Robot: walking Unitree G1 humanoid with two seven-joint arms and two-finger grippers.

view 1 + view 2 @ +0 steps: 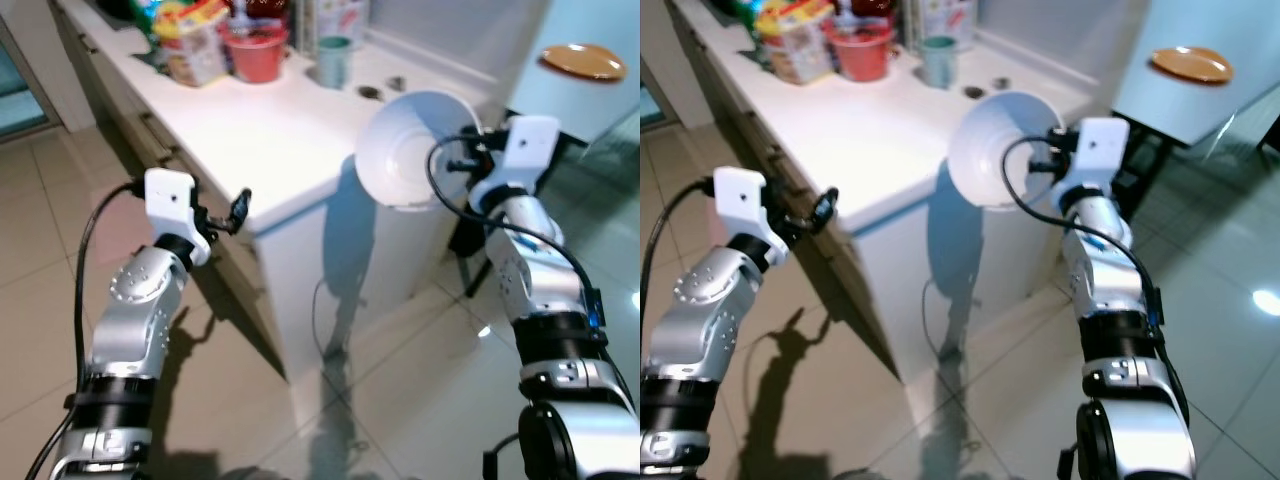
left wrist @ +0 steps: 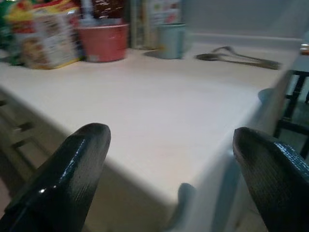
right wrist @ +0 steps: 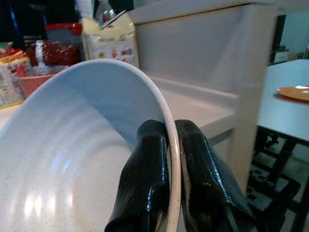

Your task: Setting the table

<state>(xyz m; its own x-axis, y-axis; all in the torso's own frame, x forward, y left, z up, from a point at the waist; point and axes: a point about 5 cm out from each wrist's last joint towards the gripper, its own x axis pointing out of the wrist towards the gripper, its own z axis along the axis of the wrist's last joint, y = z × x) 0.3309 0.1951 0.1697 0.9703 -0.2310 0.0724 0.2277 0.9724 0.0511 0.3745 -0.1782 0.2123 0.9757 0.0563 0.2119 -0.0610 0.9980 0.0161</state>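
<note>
A large white bowl [image 1: 410,150] hangs tilted in the air at the corner of the white counter [image 1: 250,140], its rim pinched between the fingers of my right gripper [image 1: 468,150]. The right wrist view has both black fingers [image 3: 149,193] clamped on the rim of the white bowl [image 3: 72,159]. My left gripper [image 1: 238,210] stands open beside the counter's front edge with nothing between its fingers [image 2: 67,179]. An orange plate [image 1: 585,62] lies on a pale table [image 1: 560,95] at the far right.
At the back of the counter stand a red bowl [image 1: 256,55], a snack bag [image 1: 192,42], a teal cup [image 1: 333,62] and two spoons [image 2: 231,55]. Drawers with handles [image 1: 150,135] run below the counter. A dark chair [image 1: 470,235] stands under the table. Tiled floor lies all around.
</note>
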